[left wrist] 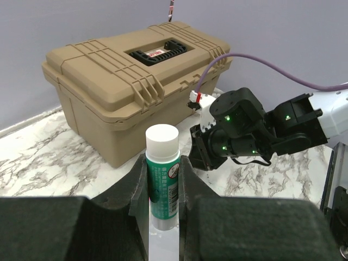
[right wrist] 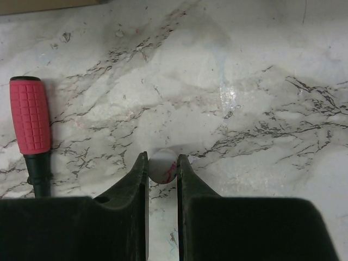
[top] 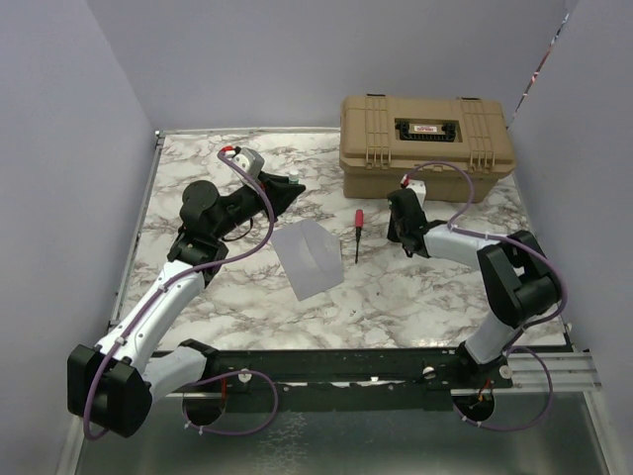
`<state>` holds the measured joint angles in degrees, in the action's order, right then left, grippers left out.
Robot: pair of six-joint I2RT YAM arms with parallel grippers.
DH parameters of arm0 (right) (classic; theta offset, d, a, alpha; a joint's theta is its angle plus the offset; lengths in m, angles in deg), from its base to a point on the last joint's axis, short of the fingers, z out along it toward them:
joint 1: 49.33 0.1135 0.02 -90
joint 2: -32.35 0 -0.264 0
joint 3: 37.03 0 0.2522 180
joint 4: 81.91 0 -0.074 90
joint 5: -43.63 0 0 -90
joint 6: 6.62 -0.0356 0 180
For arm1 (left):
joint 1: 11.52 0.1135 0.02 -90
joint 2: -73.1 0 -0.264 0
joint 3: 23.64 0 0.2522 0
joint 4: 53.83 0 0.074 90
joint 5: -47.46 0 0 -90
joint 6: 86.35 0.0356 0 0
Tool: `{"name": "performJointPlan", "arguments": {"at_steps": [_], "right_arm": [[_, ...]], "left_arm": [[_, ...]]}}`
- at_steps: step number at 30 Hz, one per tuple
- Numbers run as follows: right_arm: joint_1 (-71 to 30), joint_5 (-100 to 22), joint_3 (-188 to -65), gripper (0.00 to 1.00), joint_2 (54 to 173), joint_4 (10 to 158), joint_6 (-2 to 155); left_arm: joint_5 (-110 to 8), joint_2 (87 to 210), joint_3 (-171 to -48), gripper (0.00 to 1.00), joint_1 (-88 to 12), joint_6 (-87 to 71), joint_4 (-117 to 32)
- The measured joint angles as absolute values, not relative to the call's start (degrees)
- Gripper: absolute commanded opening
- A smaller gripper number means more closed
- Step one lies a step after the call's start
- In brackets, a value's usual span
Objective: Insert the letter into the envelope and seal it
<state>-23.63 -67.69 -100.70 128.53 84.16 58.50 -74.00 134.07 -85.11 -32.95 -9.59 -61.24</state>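
The grey envelope [top: 311, 258] lies flat on the marble table [top: 415, 297] between the two arms, with a crease across it. The tan letter is not in view. My left gripper [top: 289, 188] hovers left of and behind the envelope. In the left wrist view it [left wrist: 163, 163] is shut on a green glue stick [left wrist: 162, 182] with a white cap, held upright. My right gripper [top: 400, 234] is low over the table to the right of the envelope. In the right wrist view it [right wrist: 162, 163] is shut on a small white round object [right wrist: 162, 166] with red marks.
A big tan hard plastic case [top: 425, 139] stands at the back right, also in the left wrist view [left wrist: 125, 81]. A red-handled screwdriver [top: 358, 234] lies between the envelope and the right gripper, and shows at the left of the right wrist view [right wrist: 30, 122].
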Motion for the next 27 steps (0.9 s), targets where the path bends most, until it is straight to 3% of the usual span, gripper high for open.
{"name": "performJointPlan", "arguments": {"at_steps": [12,21,27], "right_arm": [[-23.6,-67.1,-100.5,0.47,130.7,85.5,58.9],[-23.6,-66.8,-101.9,0.55,128.5,80.1,58.8],[-23.7,-60.0,-104.3,0.55,116.3,77.9,59.0]], "left_arm": [[-74.0,135.6,-85.1,0.00,-32.9,-9.7,-61.8],[-74.0,136.8,-85.3,0.00,-32.9,-10.3,-62.3],[-72.7,137.7,-85.8,0.00,-32.9,-17.0,-65.3]]}}
